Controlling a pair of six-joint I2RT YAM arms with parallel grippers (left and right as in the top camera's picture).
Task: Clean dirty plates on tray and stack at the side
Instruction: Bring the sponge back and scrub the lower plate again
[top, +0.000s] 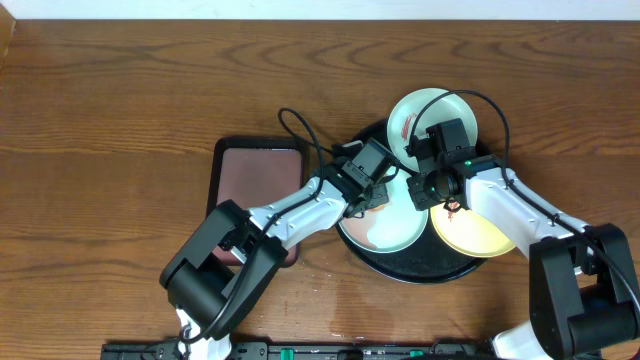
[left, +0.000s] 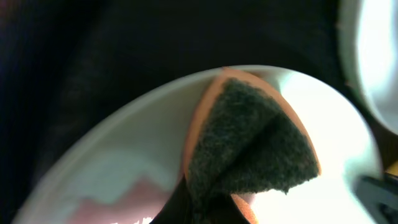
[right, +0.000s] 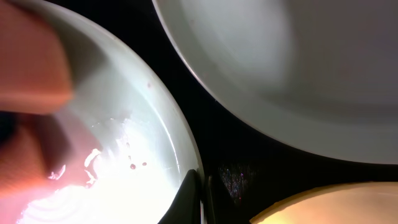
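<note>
Plate (top: 392, 232) sits under sponge (left: 249, 149) in left gripper (top: 378, 198), right gripper (right: 201, 198) at rim.

A dark-brown wood-grain bench (top: 120, 120) carries a round black tray (top: 415, 275) with three plates on it: a mint plate (top: 418, 108) at the far edge, tilted over the rim, a second mint plate (top: 385, 232) at the near left showing a pinkish smear, and a yellow plate (top: 480, 238) at the near right. Both arms reach in from the near side. The left pincer (top: 383, 200) sits over the smeared plate, while the right pincer (top: 432, 195) is just beside it, where the three plates meet. A rectangular maroon tray (top: 258, 172) lies left of the round one, partly under the left arm.
</note>
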